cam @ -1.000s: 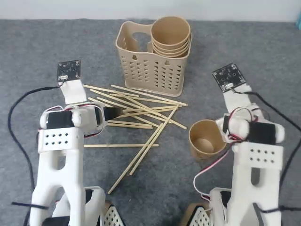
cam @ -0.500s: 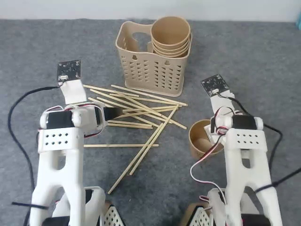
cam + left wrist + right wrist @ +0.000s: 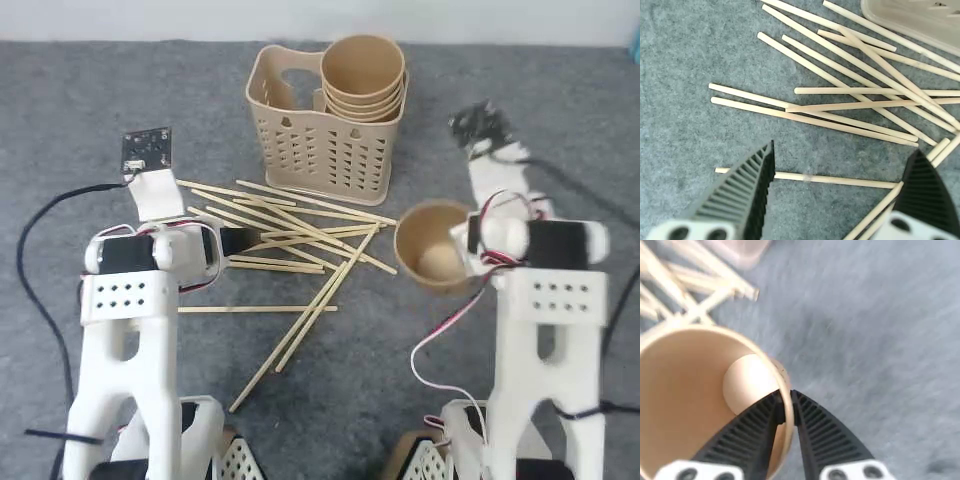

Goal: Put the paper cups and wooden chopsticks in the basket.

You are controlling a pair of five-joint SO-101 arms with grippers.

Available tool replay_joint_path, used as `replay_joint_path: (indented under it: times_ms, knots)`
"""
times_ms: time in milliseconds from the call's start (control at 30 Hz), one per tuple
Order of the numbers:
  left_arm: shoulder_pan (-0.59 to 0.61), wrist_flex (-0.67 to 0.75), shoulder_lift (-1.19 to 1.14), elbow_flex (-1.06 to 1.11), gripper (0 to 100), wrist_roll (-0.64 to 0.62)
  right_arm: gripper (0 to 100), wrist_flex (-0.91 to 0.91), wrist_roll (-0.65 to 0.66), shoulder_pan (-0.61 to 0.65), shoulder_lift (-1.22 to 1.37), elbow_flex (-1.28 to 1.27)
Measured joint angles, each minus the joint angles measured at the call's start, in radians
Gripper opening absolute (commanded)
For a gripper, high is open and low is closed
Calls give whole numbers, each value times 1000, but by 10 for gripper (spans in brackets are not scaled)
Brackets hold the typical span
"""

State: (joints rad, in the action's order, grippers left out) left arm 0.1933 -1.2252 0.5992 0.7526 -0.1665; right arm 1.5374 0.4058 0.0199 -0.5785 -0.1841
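Right tool (image 3: 785, 402) tight on plain paper cup (image 3: 685, 400)

High camera looking down, wrist cameras close, chopsticks (image 3: 810, 120) shared

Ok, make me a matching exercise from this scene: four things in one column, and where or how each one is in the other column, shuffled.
Things:
1. single paper cup
2. stack of paper cups
3. wooden chopsticks
4. left gripper

Places or states:
A. open, above loose sticks
B. standing inside the basket
C. rim pinched by the right gripper
D. scattered on the table in front of the basket

Pairs: 1-C, 2-B, 3-D, 4-A
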Motion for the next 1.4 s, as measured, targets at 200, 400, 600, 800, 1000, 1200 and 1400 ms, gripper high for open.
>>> replay_joint_path:
  times_ms: [200, 400, 600, 800, 1000, 1200, 1400]
  knots:
    - [0, 0, 0, 0, 382, 0, 7, 11, -100, 51, 37, 443]
    - [0, 0, 0, 0, 382, 0, 7, -21, -229, 153, 301, 879]
    - [0, 0, 0, 0, 382, 0, 7, -104, -267, 226, 632, 1244]
    - [0, 0, 0, 0, 382, 0, 7, -146, -270, 245, 885, 1402]
    - [0, 0, 0, 0, 382, 0, 7, -137, -270, 244, 987, 1425]
    - [0, 0, 0, 0, 382, 3, 7, -77, -270, 235, 985, 1427]
    - [0, 0, 0, 0, 382, 3, 46, -23, -270, 235, 985, 1427]
